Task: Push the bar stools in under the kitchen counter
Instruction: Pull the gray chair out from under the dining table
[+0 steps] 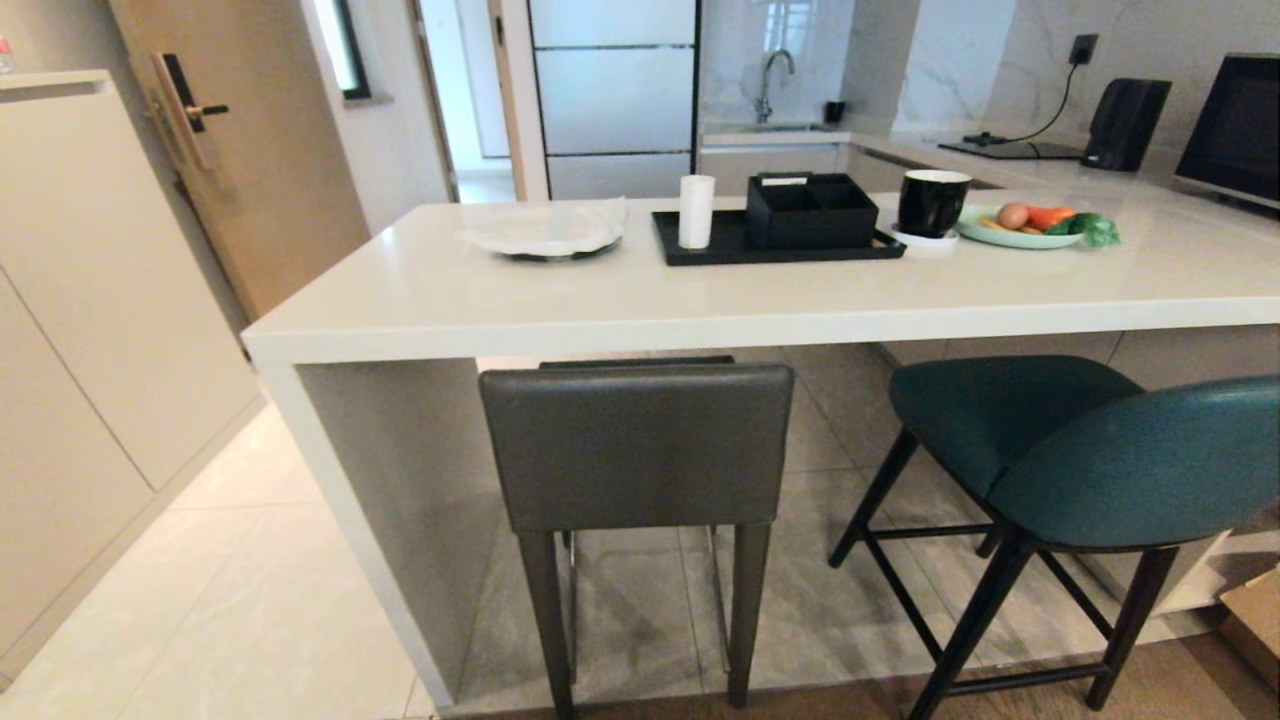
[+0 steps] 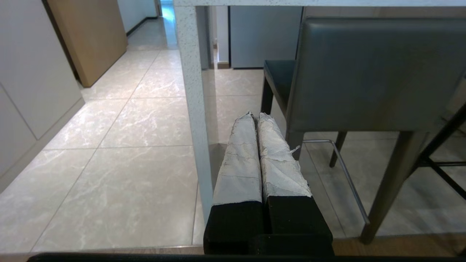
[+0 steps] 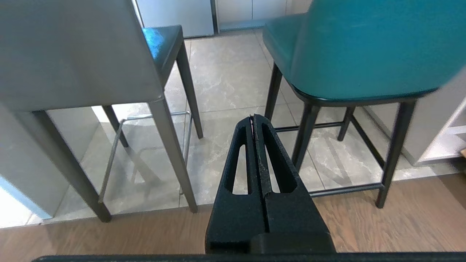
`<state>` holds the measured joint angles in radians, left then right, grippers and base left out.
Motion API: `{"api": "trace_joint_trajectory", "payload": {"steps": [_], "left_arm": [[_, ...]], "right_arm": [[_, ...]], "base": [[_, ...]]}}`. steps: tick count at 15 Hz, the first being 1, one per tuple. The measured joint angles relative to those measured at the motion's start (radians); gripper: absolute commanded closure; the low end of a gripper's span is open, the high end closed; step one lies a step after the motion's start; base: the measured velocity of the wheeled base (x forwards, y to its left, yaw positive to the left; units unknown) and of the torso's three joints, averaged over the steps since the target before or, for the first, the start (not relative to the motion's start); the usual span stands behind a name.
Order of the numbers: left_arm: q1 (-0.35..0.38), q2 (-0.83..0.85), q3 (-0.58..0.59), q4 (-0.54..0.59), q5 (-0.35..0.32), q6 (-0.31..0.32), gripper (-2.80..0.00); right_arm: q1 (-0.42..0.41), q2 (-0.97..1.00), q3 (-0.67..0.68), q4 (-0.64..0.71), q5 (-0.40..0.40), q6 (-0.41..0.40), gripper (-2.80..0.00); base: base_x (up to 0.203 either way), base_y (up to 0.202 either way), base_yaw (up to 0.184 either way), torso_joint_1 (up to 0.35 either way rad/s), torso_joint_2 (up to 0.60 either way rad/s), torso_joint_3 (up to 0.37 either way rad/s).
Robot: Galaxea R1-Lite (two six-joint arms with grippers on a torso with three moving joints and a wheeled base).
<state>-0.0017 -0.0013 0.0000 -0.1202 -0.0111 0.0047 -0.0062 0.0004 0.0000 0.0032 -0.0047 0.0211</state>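
A boxy dark grey bar stool (image 1: 636, 445) stands at the kitchen counter (image 1: 420, 325), its seat partly under the white slab and its backrest outside the edge. To its right a rounded teal bar stool (image 1: 1090, 450) stands turned at an angle, further out. Neither gripper shows in the head view. My left gripper (image 2: 255, 115), its fingers wrapped in white tape, is shut and empty, low beside the counter's side panel (image 2: 194, 109) and left of the grey stool (image 2: 375, 72). My right gripper (image 3: 252, 117) is shut and empty, between the grey stool (image 3: 72, 54) and the teal stool (image 3: 364, 47).
On the counter sit a white plate (image 1: 545, 235), a black tray (image 1: 700, 255) with a white cup (image 1: 696, 211) and black box (image 1: 812, 212), a black mug (image 1: 932, 203) and a green plate of food (image 1: 1020, 230). Cabinets (image 1: 90, 330) line the left. A cardboard box (image 1: 1255, 620) lies at the right.
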Motion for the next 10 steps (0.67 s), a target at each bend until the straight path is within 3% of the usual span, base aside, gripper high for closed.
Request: {"api": "trace_joint_trajectory", "payload": {"steps": [10], "left_arm": [[0.0, 0.0, 0.0, 0.0, 0.001, -0.001, 0.0]], "right_arm": [[0.0, 0.0, 0.0, 0.0, 0.0, 0.0, 0.0]], "base": [[0.187, 0.0, 0.001, 0.003, 0.0, 0.003]]}}
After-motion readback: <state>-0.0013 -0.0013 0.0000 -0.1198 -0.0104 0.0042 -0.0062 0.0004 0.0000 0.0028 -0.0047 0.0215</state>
